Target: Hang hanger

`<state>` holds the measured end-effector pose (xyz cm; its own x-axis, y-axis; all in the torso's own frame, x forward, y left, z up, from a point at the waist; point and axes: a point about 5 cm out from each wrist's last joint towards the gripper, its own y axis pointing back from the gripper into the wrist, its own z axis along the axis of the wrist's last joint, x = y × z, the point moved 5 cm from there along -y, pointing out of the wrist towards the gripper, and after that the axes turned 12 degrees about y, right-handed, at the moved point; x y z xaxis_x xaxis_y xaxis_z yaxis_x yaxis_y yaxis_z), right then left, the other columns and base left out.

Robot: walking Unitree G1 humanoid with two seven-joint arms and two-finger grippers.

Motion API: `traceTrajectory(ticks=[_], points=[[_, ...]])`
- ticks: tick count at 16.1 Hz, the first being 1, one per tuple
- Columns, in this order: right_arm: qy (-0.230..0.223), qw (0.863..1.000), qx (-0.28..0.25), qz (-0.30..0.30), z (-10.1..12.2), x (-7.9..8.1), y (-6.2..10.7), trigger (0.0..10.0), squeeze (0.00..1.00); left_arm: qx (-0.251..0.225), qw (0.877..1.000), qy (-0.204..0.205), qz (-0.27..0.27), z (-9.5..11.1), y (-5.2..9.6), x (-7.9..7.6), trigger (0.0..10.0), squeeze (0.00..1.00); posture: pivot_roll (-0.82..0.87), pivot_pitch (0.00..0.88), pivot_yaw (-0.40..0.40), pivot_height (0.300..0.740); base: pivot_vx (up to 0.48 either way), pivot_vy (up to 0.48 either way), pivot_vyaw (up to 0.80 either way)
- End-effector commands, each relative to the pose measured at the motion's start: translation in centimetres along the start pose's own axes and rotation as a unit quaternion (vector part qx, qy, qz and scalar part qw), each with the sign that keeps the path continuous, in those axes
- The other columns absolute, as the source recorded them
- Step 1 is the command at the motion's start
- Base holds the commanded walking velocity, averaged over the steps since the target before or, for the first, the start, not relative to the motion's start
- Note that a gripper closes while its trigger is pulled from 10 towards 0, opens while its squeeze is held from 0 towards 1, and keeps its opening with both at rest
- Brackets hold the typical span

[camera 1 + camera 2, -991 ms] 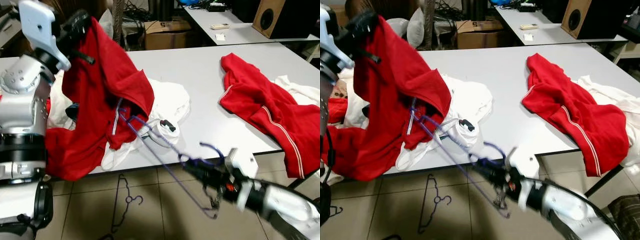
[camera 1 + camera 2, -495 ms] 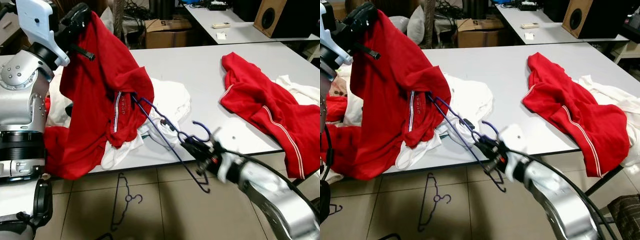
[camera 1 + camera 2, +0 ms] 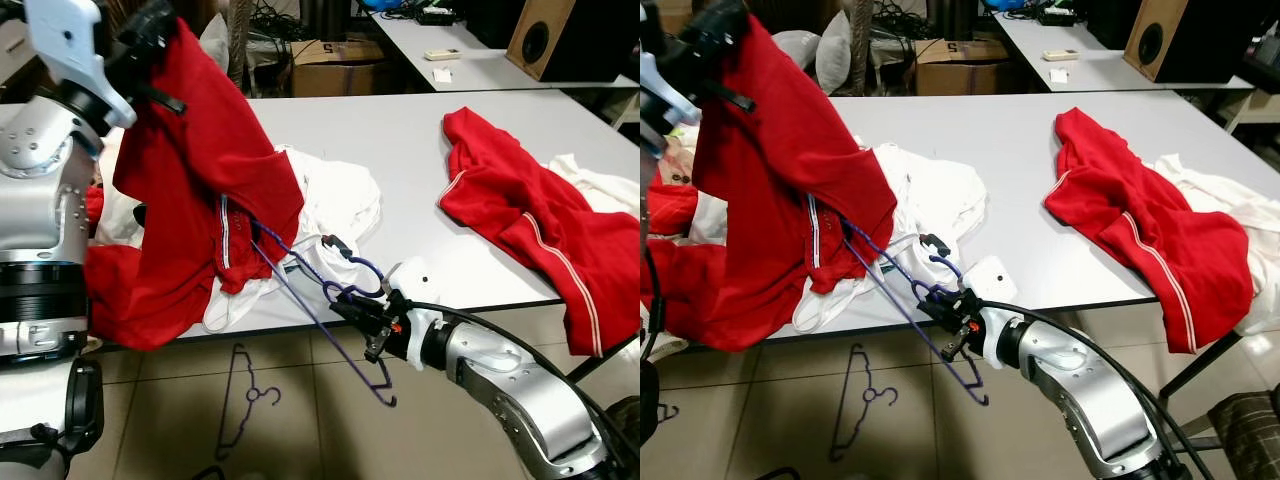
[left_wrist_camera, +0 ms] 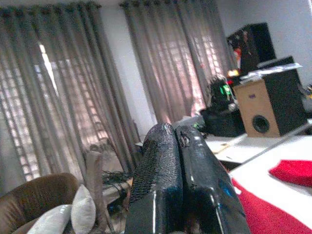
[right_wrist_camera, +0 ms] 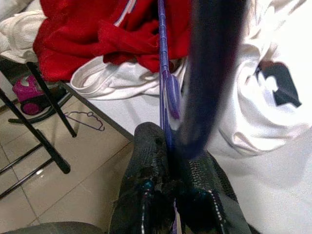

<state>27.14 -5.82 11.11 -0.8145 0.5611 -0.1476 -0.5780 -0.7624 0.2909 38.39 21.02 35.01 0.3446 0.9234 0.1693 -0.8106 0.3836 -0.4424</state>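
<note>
Now, step in hand: we are threading the purple wire hanger [image 3: 310, 290] into the red polo shirt [image 3: 200, 170] before anything gets hung.
Left claw: our left claw [image 3: 150, 35] is raised high at the left, fingers pressed together on the shirt's upper edge, so the garment drapes down over the near edge of the desk [image 3: 400, 150].
Right claw: our right claw [image 3: 362, 318] sits low, just in front of the desk edge, clamped on the hanger just below its hook [image 3: 362, 272]; the wrist view shows both black fingers [image 5: 146, 161] pinching the thin purple wire.
Hanger position: one arm of the hanger runs up and left from our grip and disappears under the shirt's hem beside the striped placket; the other end hangs down toward the floor.
How to do it well: we judge the far tip must travel up inside the shirt toward a shoulder, so we should push along the wire's own line rather than sideways, and keep the left claw high so the fabric stays open and slack.
Risk: thin wire can twist in a two-finger pinch; a slow, steady push keeps the tip from snagging the white garment [image 3: 335, 205] heaped beneath.
Nearby: a second red shirt [image 3: 530, 220] lies on the desk's right side, and a spare hanger [image 3: 245, 400] lies on the tiled floor.
</note>
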Motion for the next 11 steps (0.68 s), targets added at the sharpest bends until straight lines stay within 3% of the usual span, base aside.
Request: traceTrajectory(ticks=[1,3,5,6,7,8,9,11], points=[[-0.014,1.0,0.015,-0.023,-0.5,-0.9,-0.3,10.0,0.0,-0.021,1.0,-0.007,0.004,1.3,0.0,0.1,0.0,0.0,0.01,0.0,-0.022,0.74,0.0,0.0,0.0],[-0.036,0.992,0.0,-0.117,0.2,-4.0,-0.6,10.0,0.0,-0.03,0.999,-0.009,0.004,1.7,0.1,0.1,0.0,0.0,0.01,0.0,-0.024,0.74,0.0,0.0,0.0],[-0.11,0.952,-0.099,-0.268,3.7,-10.0,1.1,10.0,0.0,-0.068,0.997,-0.017,0.027,3.6,0.5,1.2,0.0,0.0,0.01,0.0,-0.031,0.74,0.0,0.0,0.0],[-0.116,0.944,-0.12,-0.285,4.5,-10.8,1.5,10.0,0.0,-0.075,0.996,-0.019,0.033,3.9,0.6,1.4,0.0,0.0,0.01,0.0,-0.032,0.74,0.0,0.0,0.0],[-0.133,0.925,-0.168,-0.314,6.3,-12.4,2.6,10.0,0.0,-0.086,0.995,-0.021,0.041,4.6,0.7,1.9,0.0,0.0,0.01,0.0,-0.033,0.74,0.0,0.0,0.0],[-0.141,0.915,-0.191,-0.327,7.2,-13.3,3.1,10.0,0.0,-0.092,0.995,-0.023,0.044,4.9,0.7,2.0,0.0,0.0,0.0,0.0,-0.034,0.74,0.0,0.0,0.0],[-0.126,0.887,-0.262,-0.36,10.8,-15.6,5.1,10.0,0.0,-0.116,0.992,-0.027,0.052,6.0,0.9,2.5,0.0,0.0,0.0,0.0,-0.036,0.74,0.0,0.0,0.0],[-0.097,0.847,-0.378,-0.361,16.7,-16.7,8.0,10.0,0.0,-0.154,0.985,-0.032,0.065,7.7,1.3,2.9,0.0,0.0,0.0,0.0,-0.041,0.74,0.0,0.0,0.0]])
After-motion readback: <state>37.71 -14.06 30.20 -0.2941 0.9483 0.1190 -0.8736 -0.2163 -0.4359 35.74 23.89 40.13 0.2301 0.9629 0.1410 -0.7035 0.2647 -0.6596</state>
